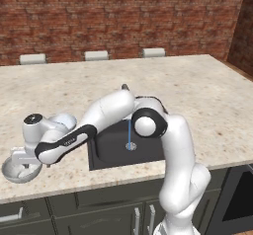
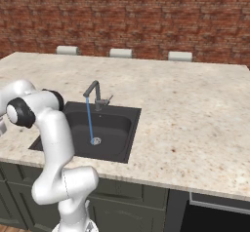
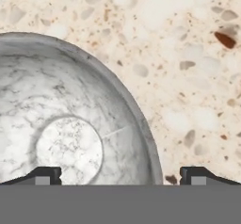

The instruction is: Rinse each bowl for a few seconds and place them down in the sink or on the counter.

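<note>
The mottled grey-white bowl (image 1: 15, 172) sits on the counter (image 1: 197, 91) near its front left edge. My gripper (image 1: 24, 166) reaches down onto it. In the hand view my gripper (image 3: 120, 177) is open, one fingertip (image 3: 44, 176) over the inside of the bowl (image 3: 61, 124) and the other outside the rim over bare stone. The pale blue bowl (image 1: 65, 121) stands behind my wrist, partly hidden by it. To the right lies the black sink (image 1: 113, 155), seen from the other side as the sink (image 2: 119, 128). Its faucet (image 2: 94, 92) runs a thin blue stream (image 2: 90, 121) to the drain (image 2: 95, 140).
Three pale seat backs (image 1: 96, 55) line the counter's far edge in front of a red brick wall (image 1: 123, 12). Dark grey cabinets (image 1: 99, 212) run under the counter's front edge. Wide bare stone (image 2: 195, 109) stretches to the right of the sink.
</note>
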You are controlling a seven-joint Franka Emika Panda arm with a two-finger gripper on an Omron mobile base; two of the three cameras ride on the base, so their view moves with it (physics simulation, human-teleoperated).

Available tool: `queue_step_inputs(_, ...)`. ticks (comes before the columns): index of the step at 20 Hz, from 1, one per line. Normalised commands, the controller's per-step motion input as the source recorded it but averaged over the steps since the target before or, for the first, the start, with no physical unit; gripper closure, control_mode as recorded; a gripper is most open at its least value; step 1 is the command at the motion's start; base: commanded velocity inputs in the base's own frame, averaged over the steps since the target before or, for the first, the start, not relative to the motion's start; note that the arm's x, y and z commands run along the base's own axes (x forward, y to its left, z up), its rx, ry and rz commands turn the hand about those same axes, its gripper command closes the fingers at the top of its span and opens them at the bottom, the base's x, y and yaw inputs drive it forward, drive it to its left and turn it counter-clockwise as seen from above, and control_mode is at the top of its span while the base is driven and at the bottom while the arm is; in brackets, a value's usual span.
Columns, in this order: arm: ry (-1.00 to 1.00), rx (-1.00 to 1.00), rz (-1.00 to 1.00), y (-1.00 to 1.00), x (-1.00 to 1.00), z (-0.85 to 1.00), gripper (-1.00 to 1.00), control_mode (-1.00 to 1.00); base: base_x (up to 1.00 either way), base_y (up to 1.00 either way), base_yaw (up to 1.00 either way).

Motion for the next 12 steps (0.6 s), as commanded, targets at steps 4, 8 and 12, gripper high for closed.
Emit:
queue_step_inputs(4,0.0,0.0,0.0,0.04,0.0,-0.26,-1.0,-1.0,0.0,0.0,0.0)
queue_step_inputs(8,0.0,0.0,0.0,0.07,0.02,-0.19,1.0,-1.0,0.0,0.0,0.0)
queue_step_inputs(12,0.0,0.0,0.0,0.14,0.0,-0.15,1.0,-1.0,0.0,0.0,0.0)
